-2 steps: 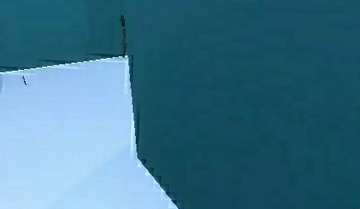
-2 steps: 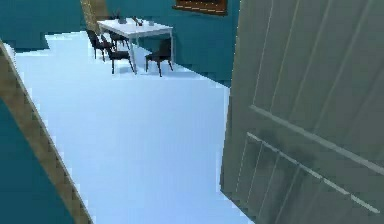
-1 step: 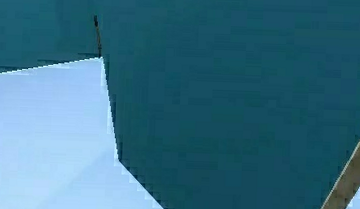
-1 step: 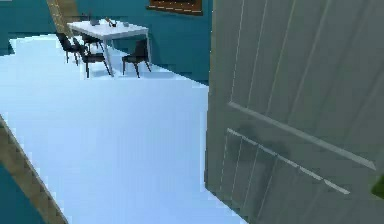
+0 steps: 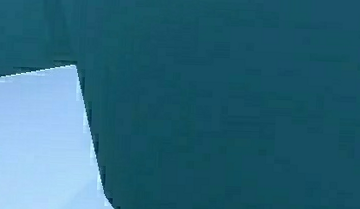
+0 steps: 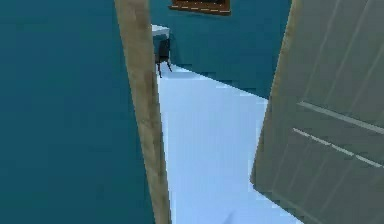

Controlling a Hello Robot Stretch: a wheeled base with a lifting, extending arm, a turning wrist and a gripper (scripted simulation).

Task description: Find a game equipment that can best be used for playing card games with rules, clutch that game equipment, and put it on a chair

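Teal wall (image 5: 228, 94) dead ahead; out the side, a wooden doorpost (image 6: 140, 110), a dark chair-like shape (image 6: 163, 52) far beyond, grey door (image 6: 330, 110) rightmost. Where the card deck is, what the fingers are doing: cannot tell. Expect it light, boxy, slick; grip across its narrow sides.
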